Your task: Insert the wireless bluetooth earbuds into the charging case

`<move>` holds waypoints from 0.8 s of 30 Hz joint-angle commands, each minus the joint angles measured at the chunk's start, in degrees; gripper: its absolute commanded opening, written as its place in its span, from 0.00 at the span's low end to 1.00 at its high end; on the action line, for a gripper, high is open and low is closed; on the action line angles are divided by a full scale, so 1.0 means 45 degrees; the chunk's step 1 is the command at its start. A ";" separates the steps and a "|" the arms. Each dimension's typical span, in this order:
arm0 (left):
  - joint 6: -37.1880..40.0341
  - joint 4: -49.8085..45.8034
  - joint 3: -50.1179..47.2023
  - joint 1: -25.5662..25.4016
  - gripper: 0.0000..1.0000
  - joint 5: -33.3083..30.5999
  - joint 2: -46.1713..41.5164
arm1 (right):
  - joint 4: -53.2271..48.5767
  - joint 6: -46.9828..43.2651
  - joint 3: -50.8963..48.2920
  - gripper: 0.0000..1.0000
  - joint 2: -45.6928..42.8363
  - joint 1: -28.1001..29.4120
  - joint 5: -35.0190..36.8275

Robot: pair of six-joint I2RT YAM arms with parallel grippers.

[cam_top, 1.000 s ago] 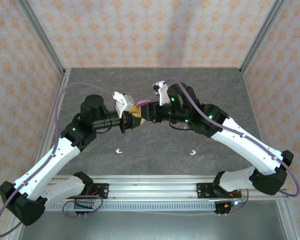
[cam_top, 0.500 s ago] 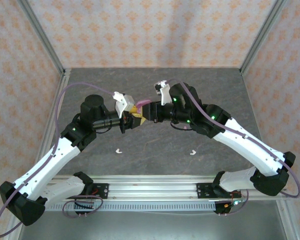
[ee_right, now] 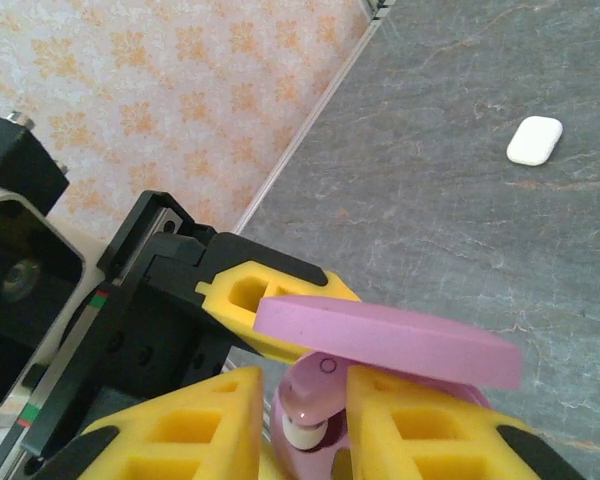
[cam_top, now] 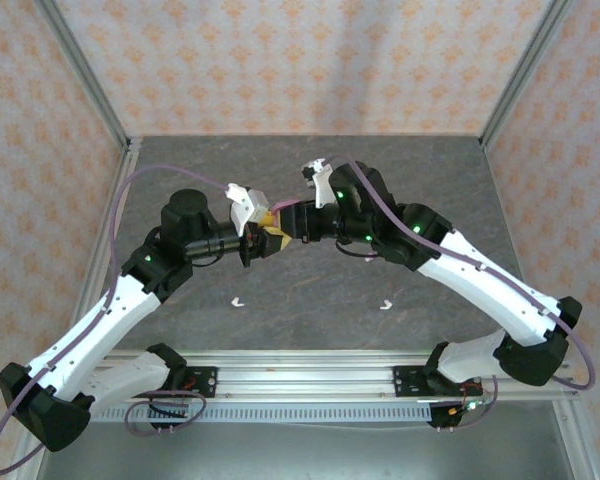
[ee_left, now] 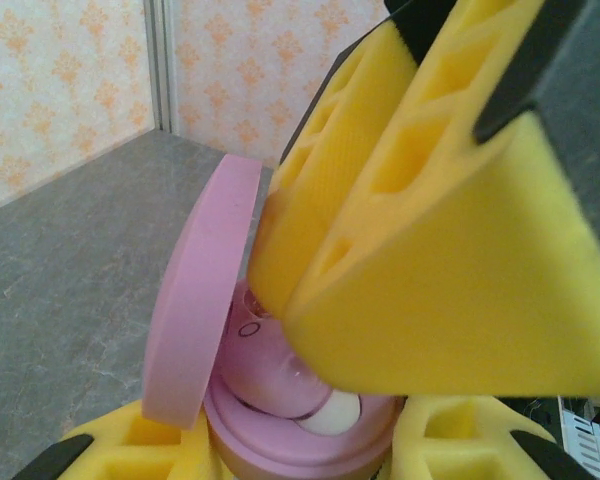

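Overhead, left claw point(cam_top: 265, 240) and right claw point(cam_top: 292, 224) meet above mid-tabletop point(cam_top: 310, 290) with the pink charging case point(cam_top: 283, 211) between them. One white L-shaped mark lies near-left and another white L-shaped mark lies near-right, well apart. Left wrist: left claw point(ee_left: 300, 455) is clamped on the case base, and the lid point(ee_left: 200, 320) is hinged open. The pink earbud point(ee_left: 280, 375) sits in the well under the right claw's yellow fingers point(ee_left: 410, 250). Right wrist: right claw point(ee_right: 305, 425) is narrow, part open over the pink earbud point(ee_right: 315, 395) beneath the lid point(ee_right: 380, 335). A small white rounded item point(ee_right: 535, 140) lies on the tabletop, far off.
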 commanded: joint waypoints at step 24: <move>0.0355 0.0371 0.0021 -0.0069 0.08 -0.0023 0.0000 | -0.0928 -0.0589 0.0260 0.22 -0.0404 0.0050 -0.0326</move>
